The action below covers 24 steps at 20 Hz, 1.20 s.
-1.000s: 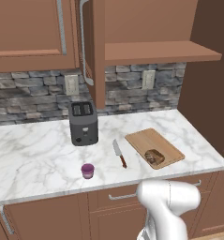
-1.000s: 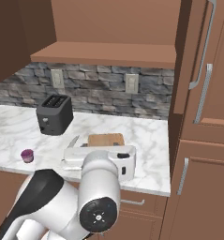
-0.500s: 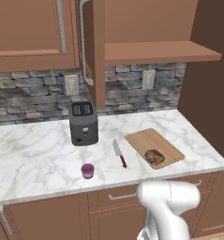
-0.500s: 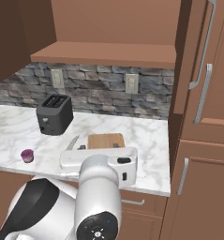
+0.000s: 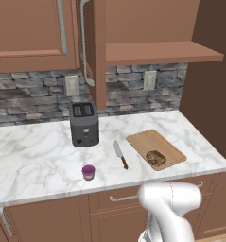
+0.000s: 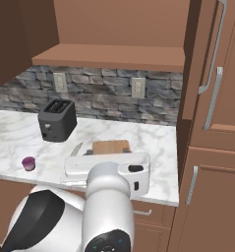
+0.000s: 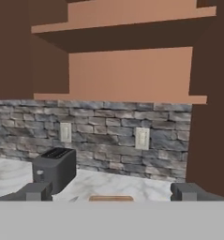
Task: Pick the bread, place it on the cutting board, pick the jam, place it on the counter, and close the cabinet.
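the bread [image 5: 156, 157] is seen lying on the near right part of the cutting board [image 5: 142, 141], and the jam [image 5: 88, 172] is set on the counter [image 5: 34, 156], well to the left of the board and near the front edge. a knife [image 5: 120, 155] lies between jam and board, and a toaster [image 5: 83, 124] stands behind and left of the board. so what is judged to be left is the cabinet [image 5: 93, 52], whose door stands open edge-on above and left of the board, its long bar handle [image 5: 84, 45] on the left face. the gripper [image 7: 111, 192] is held low in front of the board, jaws spread wide with nothing between them. the door is expected to be stiff and light on its hinges (a push on the flat panel near the handle side should do), and no grasp is thought needed.
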Tool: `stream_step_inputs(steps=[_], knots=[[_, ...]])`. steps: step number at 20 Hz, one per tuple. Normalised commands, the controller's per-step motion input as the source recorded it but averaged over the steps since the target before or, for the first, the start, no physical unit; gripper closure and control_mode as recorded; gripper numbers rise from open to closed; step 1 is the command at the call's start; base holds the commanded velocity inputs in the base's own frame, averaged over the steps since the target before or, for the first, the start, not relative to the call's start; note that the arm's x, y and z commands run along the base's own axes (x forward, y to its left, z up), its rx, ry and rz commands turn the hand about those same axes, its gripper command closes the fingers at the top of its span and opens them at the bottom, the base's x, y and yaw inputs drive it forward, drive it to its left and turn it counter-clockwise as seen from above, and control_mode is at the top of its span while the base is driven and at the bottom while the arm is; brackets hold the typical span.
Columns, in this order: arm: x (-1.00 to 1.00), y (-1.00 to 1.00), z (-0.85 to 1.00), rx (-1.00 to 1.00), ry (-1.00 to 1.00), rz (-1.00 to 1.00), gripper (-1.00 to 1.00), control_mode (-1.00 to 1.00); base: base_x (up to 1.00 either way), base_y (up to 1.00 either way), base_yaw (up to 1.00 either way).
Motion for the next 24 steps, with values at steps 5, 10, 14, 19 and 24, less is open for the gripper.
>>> stream_step_inputs(steps=[5, 10, 14, 19, 24], knots=[[-0.08, -0.14, 0.18, 0.0, -0.02, 0.0, -1.0, -1.0, 0.0, 0.0, 0.0], [-0.09, -0.14, 0.14, 0.0, -0.02, 0.0, -1.0, -1.0, 0.0, 0.0, 0.0], [-0.1, -0.14, 0.13, 0.0, -0.03, 0.0, -1.0, -1.0, 0.0, 0.0, 0.0], [-0.14, -0.13, 0.1, 0.0, -0.05, 0.0, -1.0, -1.0, 0.0, 0.0, 0.0], [-0.02, -0.09, 0.11, 0.0, -0.05, 0.0, -1.0, -1.0, 0.0, 0.0, 0.0]])
